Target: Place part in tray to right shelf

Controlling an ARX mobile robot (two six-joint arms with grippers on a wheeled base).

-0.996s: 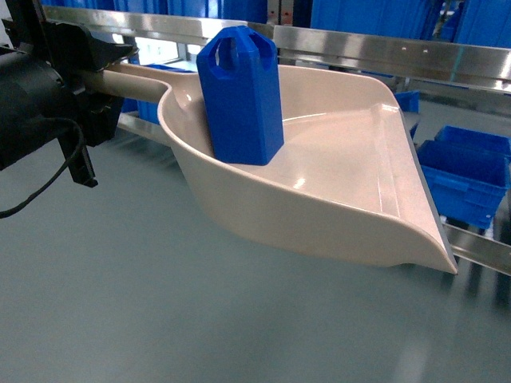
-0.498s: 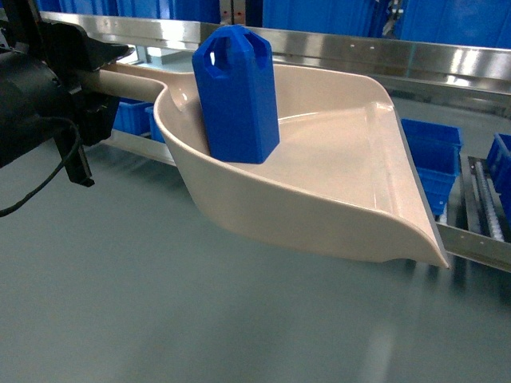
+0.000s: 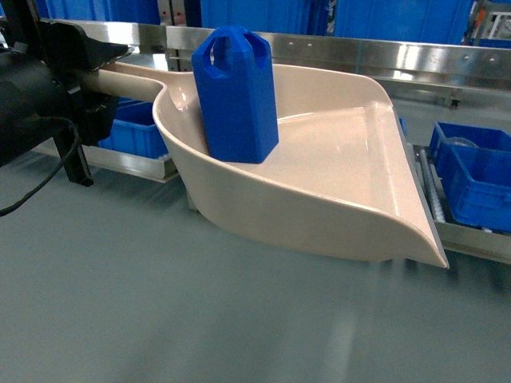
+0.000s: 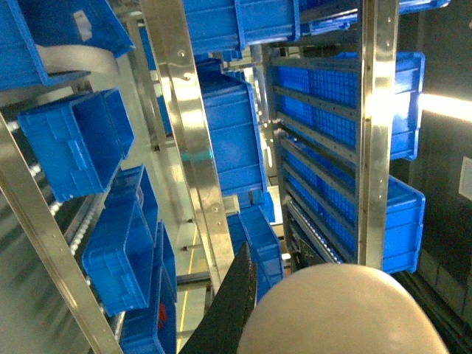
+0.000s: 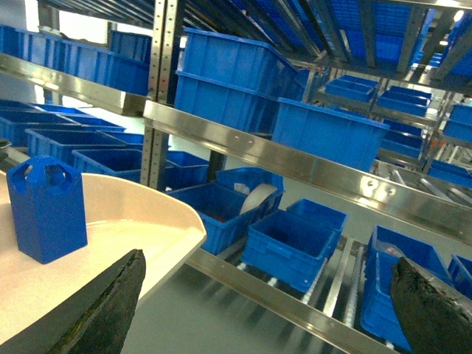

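My left gripper [image 3: 96, 76] is clamped on the tray [image 3: 335, 183] handle, holding it level above the floor with the part [image 3: 235, 96] standing upright inside near the back, while my right gripper [image 5: 269, 310] hangs wide open before shelves of blue bins [image 5: 295, 243].

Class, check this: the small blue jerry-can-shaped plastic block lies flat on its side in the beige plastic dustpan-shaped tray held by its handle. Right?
Not quite. The small blue jerry-can-shaped plastic block stands upright, handle hole at the top, in the beige plastic dustpan-shaped tray; the head view shows this. The rest stands.
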